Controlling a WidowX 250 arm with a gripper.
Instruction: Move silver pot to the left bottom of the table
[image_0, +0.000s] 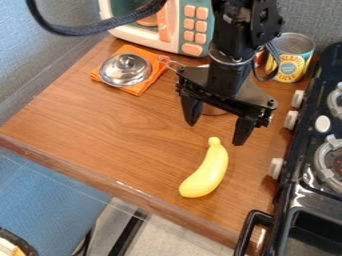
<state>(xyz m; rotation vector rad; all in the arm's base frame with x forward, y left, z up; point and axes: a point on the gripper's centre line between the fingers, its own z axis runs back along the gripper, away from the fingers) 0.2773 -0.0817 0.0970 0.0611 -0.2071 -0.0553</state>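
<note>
One gripper, upper centre, jaws open; one silver lid on one orange cloth, upper left; one banana, lower centre

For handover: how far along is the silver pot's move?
Nothing looks done: what seems the silver metal pot sits mostly behind the open black gripper, not lower left on the brown wooden table. In hand: no grip visible. Remaining: grasp, carry, set down.

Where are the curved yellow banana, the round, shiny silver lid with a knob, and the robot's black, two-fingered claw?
Yellow banana (208, 172): camera view, middle of its curved body.
Silver lid (122, 76): camera view, its domed top.
Black claw (215, 134): camera view, midway between its spread fingertips.
</note>
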